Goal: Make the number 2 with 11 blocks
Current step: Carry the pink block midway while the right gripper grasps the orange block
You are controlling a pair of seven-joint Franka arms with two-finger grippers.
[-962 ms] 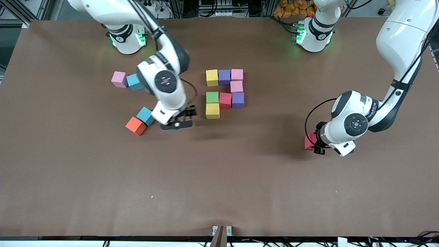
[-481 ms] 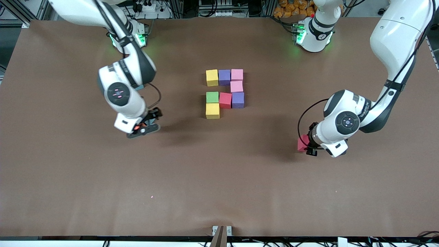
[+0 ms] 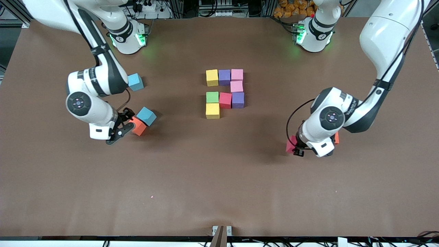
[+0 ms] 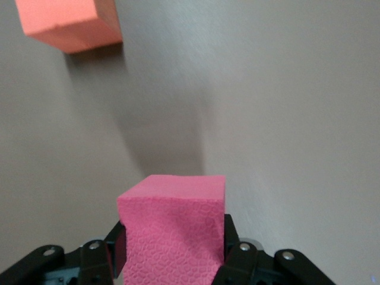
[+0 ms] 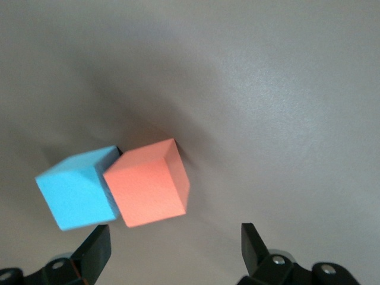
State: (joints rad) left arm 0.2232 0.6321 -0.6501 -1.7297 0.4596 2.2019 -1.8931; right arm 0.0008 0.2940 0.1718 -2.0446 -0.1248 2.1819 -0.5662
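A partial number 2 lies mid-table: yellow (image 3: 212, 77), purple (image 3: 224, 77) and pink (image 3: 237, 74) blocks in one row, a pink block (image 3: 236, 86) below, then green (image 3: 212, 97), red (image 3: 225, 100) and purple (image 3: 238, 100), and a yellow block (image 3: 212, 110) nearest the camera. My left gripper (image 3: 295, 146) is shut on a red block (image 3: 291, 144), which also shows in the left wrist view (image 4: 172, 225), above the table; an orange block (image 4: 68, 24) lies close by. My right gripper (image 3: 122, 124) is open beside another orange block (image 3: 139, 127) (image 5: 151, 181), which shows ahead of its open jaws.
A light-blue cube (image 3: 146, 116) touches the orange block by my right gripper and also shows in the right wrist view (image 5: 77, 187). A second light-blue cube (image 3: 135, 81) lies near the right arm's base. The orange block by the left arm (image 3: 336, 138) is mostly hidden.
My right arm has swung from beside the number 2 toward its own end of the table, to the orange block. My left gripper has carried the red block toward the table's middle.
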